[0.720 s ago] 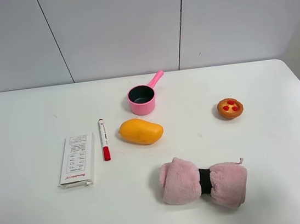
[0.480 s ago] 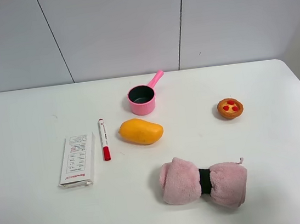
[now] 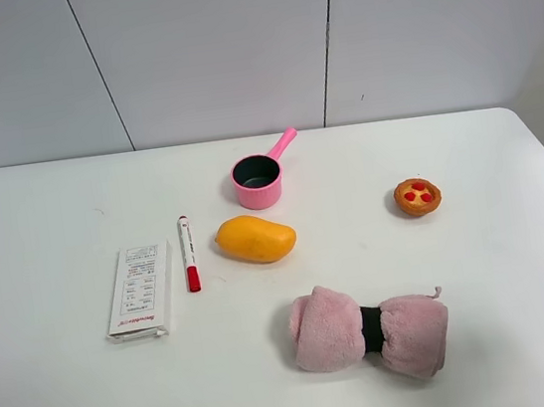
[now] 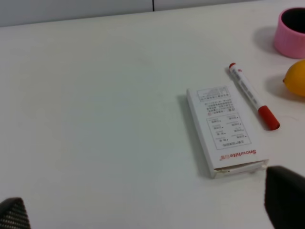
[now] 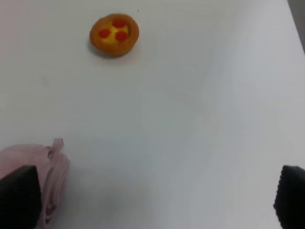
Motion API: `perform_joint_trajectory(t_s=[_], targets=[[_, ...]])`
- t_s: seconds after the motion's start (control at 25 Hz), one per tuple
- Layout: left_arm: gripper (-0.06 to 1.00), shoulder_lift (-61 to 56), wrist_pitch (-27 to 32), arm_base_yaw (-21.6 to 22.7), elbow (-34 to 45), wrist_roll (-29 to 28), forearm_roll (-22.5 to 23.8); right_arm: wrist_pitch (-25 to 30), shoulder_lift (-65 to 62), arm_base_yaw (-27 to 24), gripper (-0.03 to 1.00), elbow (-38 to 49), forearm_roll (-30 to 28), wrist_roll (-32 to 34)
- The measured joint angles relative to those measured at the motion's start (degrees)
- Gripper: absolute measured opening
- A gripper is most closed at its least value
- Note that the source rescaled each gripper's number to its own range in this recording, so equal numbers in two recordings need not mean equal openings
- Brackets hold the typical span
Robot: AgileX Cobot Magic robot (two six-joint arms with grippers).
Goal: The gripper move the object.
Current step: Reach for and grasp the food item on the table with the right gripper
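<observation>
Right gripper (image 5: pixel 155 195) is wide open, jaws out at the far edges of its wrist view, only bare table (image 5: pixel 200 119) between them, it grips nothing. Tart (image 5: pixel 114 34) sits upright on the table well ahead of this gripper, off toward the jaw next to the pink towel roll (image 5: pixel 50 174), nothing touches it. Towel roll end is just beside that jaw, contact cannot tell. Left gripper (image 4: pixel 148 205) is also spread wide and empty. White box (image 4: pixel 224 129) lies flat just ahead of one of its jaws, near but apart. Red-capped marker (image 4: pixel 252 95) lies beyond the box, alongside it, not touching. Mango (image 4: pixel 296 78) and pink saucepan (image 4: pixel 290 31) are farther out past the marker, both cut by the frame edge. In the high view the tart is well apart from the mango, on the right arm's side of the table
</observation>
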Motion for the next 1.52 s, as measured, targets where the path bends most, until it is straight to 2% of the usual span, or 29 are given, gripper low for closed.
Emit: perform_joint_trajectory(t_s=[0.16, 0.4, 0.68, 1.52], targets=[[1.0, 0.0, 0.0, 0.0, 0.0, 0.0, 0.0, -1.8, 9.1, 0.2, 1.0, -5.8, -1.6, 0.2], [1.0, 0.0, 0.0, 0.0, 0.0, 0.0, 0.0, -2.5, 25.9, 2.1, 1.0, -15.0, -8.8, 0.1], [1.0, 0.0, 0.0, 0.0, 0.0, 0.0, 0.0, -1.2, 41.2, 2.3, 1.0, -18.3, -12.1, 0.1], [1.0, 0.0, 0.0, 0.0, 0.0, -0.1, 0.0, -1.9, 44.9, 2.3, 1.0, -18.4, -13.9, 0.1]])
